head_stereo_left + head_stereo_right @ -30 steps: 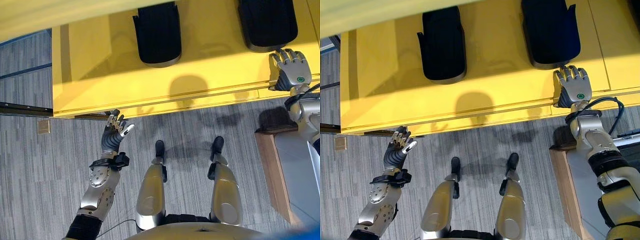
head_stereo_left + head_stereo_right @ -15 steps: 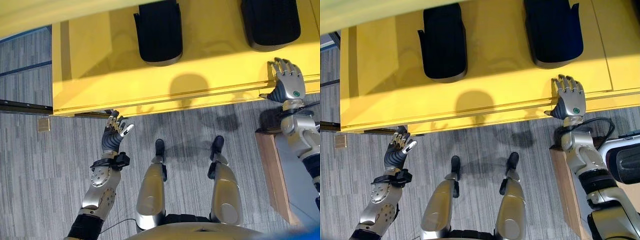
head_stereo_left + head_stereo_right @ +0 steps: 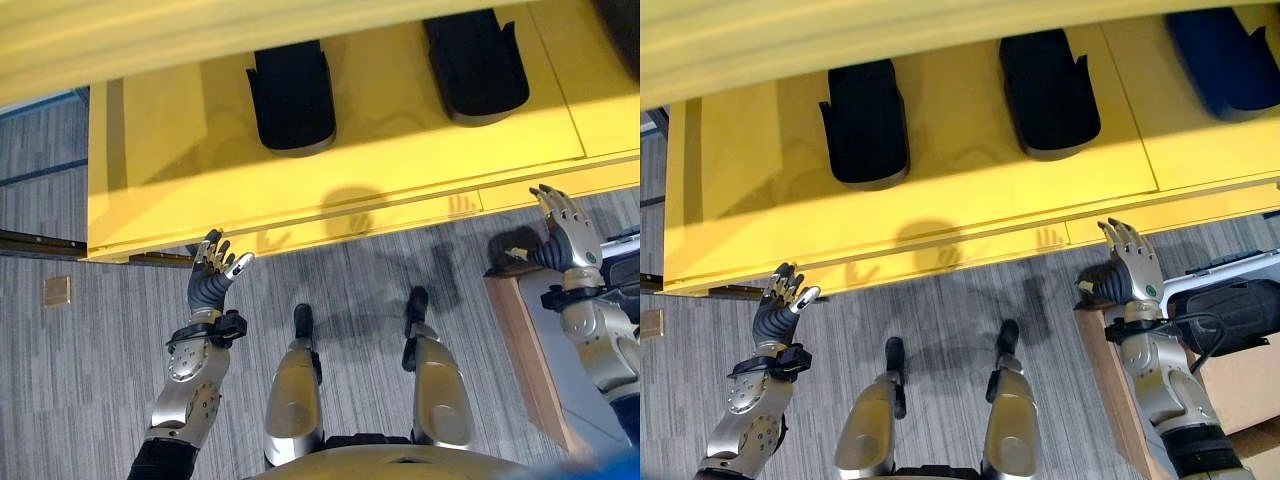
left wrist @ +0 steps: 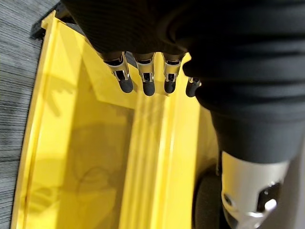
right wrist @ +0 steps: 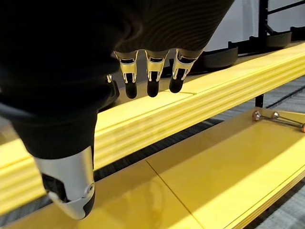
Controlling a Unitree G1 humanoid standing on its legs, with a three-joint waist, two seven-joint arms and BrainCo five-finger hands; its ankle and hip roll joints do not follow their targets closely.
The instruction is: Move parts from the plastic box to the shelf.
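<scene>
While three dark parts (image 3: 1049,90) already lie on the yellow shelf (image 3: 940,215), both the left robot hand (image 3: 212,275) and right robot hand (image 3: 1127,268) hover spread and empty, another part (image 3: 1230,310) waiting beside the right one.

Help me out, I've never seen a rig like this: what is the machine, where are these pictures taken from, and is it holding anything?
It is a two-legged humanoid robot. Two pictures come from cameras in its head, looking down; the other two from cameras on its wrists. Before it is a yellow shelf carrying two black parts and a blue one. The left hand and right hand are both raised near the shelf's front edge, fingers straight, holding nothing. Another black part lies by the right arm.
</scene>
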